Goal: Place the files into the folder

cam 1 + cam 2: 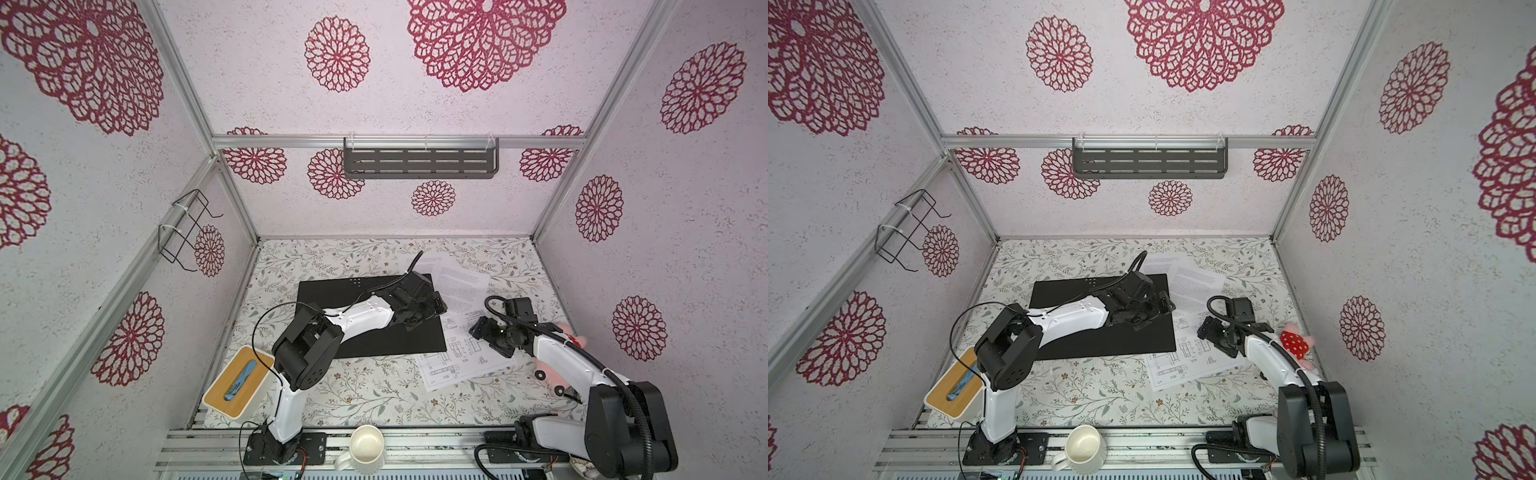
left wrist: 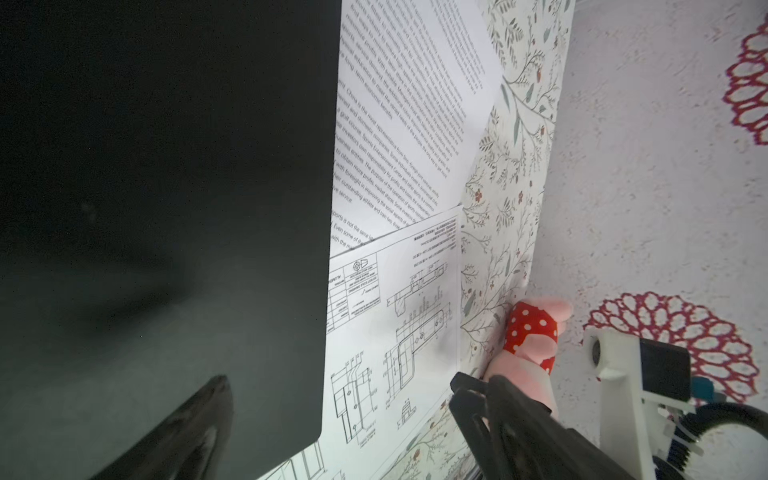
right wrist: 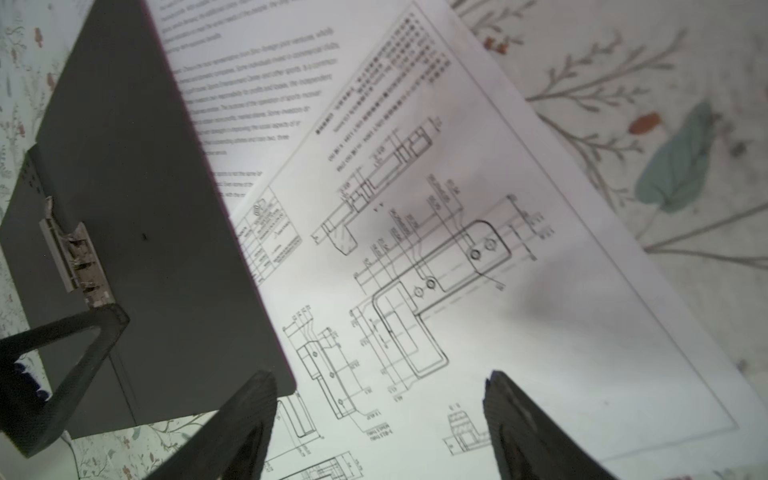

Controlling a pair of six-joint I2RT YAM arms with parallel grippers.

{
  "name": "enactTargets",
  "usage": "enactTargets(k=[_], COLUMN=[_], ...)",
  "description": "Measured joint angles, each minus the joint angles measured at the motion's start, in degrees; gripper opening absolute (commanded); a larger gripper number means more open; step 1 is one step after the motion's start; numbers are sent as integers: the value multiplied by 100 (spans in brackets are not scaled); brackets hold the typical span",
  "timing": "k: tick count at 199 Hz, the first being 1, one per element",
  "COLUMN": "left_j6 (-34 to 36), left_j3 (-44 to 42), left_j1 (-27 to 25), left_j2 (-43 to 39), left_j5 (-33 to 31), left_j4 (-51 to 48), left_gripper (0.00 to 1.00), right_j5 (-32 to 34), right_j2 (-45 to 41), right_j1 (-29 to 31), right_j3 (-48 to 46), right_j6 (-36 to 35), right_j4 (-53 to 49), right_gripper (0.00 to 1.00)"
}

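Note:
The folder point(image 1: 365, 320) lies open on the table, black inside up, with its metal clip point(image 3: 75, 262) showing in the right wrist view. Its right edge covers part of the files: two overlapping text sheets point(image 1: 459, 282) and a sheet of line drawings point(image 1: 465, 361). My left gripper point(image 1: 432, 307) hovers open at the folder's right edge; one finger point(image 2: 199, 424) is over the black board, the other point(image 2: 490, 407) beyond the drawing sheet point(image 2: 395, 332). My right gripper point(image 1: 478, 328) stands open just above the drawing sheet point(image 3: 457, 270), nothing between its fingers point(image 3: 245, 415).
A pink plush toy point(image 1: 1296, 343) with a red dotted part lies by the right wall, behind my right arm. A white box with a wooden lid point(image 1: 239, 382) stands front left. A white mug point(image 1: 365, 449) sits on the front rail.

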Motion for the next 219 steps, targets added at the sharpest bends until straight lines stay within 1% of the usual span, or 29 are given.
enactTargets(k=[44,85,125,157,219], left_j6=[-42,-42,-90,-107,-79], left_j3=[-680,-695,-695,-695,-697], left_j1=[-393,-750,-1113,-1257,-1266], left_j2=[-227,-409,-415,-415,-415], left_j5=[-166,-328,-450,-544,-710], left_j4=[-216,-463,-592,-693,-968], left_gripper=[98,98,98,98,98], right_j5=[2,-17,-105,-162,-160], right_j2=[-262,-262,-337,-492,-525], right_j1=[-319,-496,-549,-562,-573], right_j3=[-278,-295,-341,-372,-520], right_j6=[9,-35,-52,-52,-48], right_j4=[-186,-306,-514,-745,-863], right_gripper=[81,81,81,80,80])
